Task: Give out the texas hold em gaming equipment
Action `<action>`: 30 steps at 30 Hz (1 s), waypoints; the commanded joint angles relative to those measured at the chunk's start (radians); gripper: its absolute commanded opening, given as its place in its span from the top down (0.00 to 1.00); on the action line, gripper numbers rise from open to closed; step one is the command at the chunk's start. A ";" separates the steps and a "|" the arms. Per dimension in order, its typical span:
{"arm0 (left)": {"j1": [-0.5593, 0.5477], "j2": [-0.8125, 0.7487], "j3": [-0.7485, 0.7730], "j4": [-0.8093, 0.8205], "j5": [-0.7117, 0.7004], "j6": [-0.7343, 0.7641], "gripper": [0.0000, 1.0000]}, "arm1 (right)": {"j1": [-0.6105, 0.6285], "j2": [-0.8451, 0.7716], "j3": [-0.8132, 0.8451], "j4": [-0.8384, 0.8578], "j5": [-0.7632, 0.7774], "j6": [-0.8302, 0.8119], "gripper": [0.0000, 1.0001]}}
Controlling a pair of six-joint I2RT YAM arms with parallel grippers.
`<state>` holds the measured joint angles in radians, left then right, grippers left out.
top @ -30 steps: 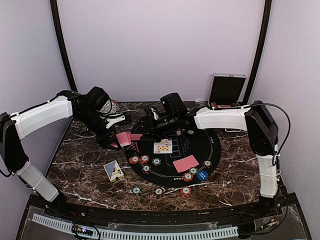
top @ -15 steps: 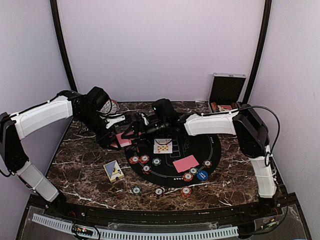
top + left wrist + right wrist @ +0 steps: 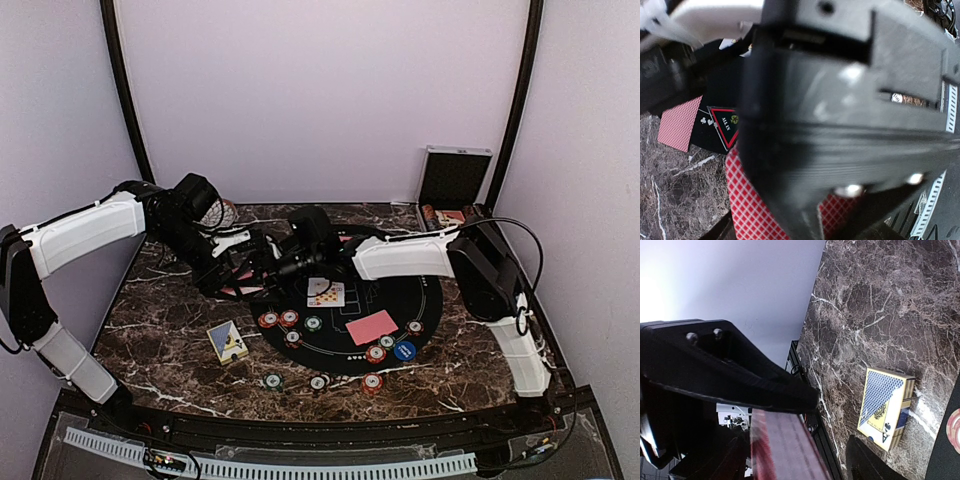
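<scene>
Deck: red-backed stack [image 3: 751, 207] is off the table, held in the L gripper [image 3: 220, 272] over the far-left edge of the black mat [image 3: 420, 300]. L claw is clamped on it.
R gripper: [image 3: 258, 264] now right at the deck. Jaws are apart w/ the stack's edge between them in the R wrist view; no pinch seen yet.
Change: over the last sec the R arm swung left across the mat, from nr the face-up card [image 3: 326, 292] to meet the L gripper. L arm & deck stayed put.
Dealt: face-up card + two face-down cards [image 3: 371, 327] lie on the mat, none shifted.
Chips: red chips [image 3: 289, 317], green chip [image 3: 313, 323], blue chip [image 3: 404, 351] & a few more on the mat's near half. Three loose chips [image 3: 318, 382] sit on the marble table [image 3: 160, 330] nr the front edge. All as they were.
Other: blue card box [image 3: 228, 341] just left of the mat, silver case [image 3: 455, 175] at the far-right corner.
Meaning: prob. R is coming in for the next card off the deck, so the deal is mid-way. More cards & chip shares look left to hand out.
Risk: two cards could lift together, or R could knock the deck askew in L's grip.
</scene>
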<state>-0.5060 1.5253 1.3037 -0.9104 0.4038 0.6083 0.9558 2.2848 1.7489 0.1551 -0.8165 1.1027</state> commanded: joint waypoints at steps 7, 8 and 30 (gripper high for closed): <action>0.003 -0.037 0.028 -0.021 0.027 0.009 1.00 | -0.042 -0.019 -0.022 -0.088 0.045 -0.060 0.34; 0.003 -0.036 0.028 -0.022 0.029 0.008 1.00 | -0.049 -0.029 -0.036 -0.095 0.054 -0.071 0.35; 0.003 -0.029 0.039 -0.021 0.026 0.008 1.00 | -0.104 -0.150 -0.133 -0.177 0.082 -0.156 0.60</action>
<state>-0.5068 1.5253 1.3041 -0.9173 0.4015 0.6083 0.8783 2.1731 1.6592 0.0212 -0.7643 0.9585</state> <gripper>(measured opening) 0.683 0.413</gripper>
